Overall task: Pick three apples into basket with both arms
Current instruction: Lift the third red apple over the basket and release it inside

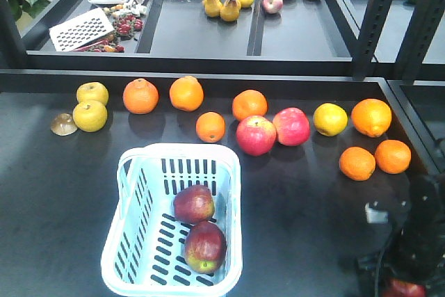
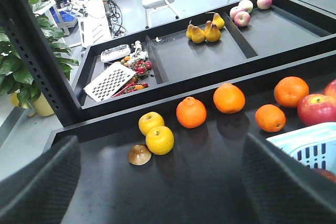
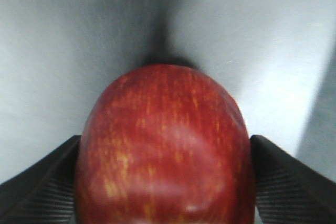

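Right gripper (image 3: 167, 182) pinching third apple (image 3: 165, 145) at table's near right corner | basket (image 1: 118, 241) off to its left, two apples (image 1: 194, 204) inside | left gripper (image 2: 157, 182) spread, empty, over the table's left side

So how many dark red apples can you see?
3. Two apples lie in the blue basket. The third apple sits between the right gripper's fingers. None looks hidden.
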Controlling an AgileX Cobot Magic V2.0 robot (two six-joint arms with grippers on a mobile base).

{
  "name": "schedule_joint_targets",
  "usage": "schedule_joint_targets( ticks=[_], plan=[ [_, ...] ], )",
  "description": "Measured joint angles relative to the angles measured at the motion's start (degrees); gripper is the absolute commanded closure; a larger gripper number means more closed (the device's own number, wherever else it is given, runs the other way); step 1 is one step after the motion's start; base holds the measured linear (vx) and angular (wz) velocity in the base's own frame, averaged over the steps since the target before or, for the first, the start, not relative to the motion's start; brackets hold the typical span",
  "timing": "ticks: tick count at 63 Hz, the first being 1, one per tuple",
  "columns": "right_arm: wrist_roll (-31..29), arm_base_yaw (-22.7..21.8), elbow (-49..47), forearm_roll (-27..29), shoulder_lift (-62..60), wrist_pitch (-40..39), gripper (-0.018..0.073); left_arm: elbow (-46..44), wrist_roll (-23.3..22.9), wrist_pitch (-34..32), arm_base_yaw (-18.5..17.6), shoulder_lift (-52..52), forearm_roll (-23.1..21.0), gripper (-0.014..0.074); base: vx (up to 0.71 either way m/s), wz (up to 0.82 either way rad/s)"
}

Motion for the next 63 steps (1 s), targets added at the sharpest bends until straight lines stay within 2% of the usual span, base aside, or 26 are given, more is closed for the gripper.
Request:
schedule_joint_targets(
  ticks=[10,17,24,38,50,63],
  plan=[
    [-0.3,0.3,0.1,3.3,-9.8,0.3,0.0302,0.0,0.0,0.0,0.0,0.0,0.0,0.0011,0.00,0.00],
    [-2.1,3.2,0.1,5.7,-18.8,1.1,0.0302,0.0,0.0,0.0,0.0,0.0,0.0,0.0011,0.00,0.00],
    [-3.3,8.9,0.1,8.8,-27.7,2.0,0.0302,0.0,0.0,0.0,0.0,0.0,0.0,0.0011,0.00,0.00],
    [-3.5,24.4,0.4,14.2,-38.8,1.2,0.0302,0.0,0.0,0.0,0.0,0.0,0.0,0.0011,0.00,0.00],
    [-3.5,35.8,0.4,17.8,-38.0,-6.2,0.0302,0.0,0.0,0.0,0.0,0.0,0.0,0.0011,0.00,0.00],
    [-3.5,42.8,-1.0,18.1,-31.0,-14.9,0.0301,0.0,0.0,0.0,0.0,0.0,0.0,0.0011,0.00,0.00]
  ],
)
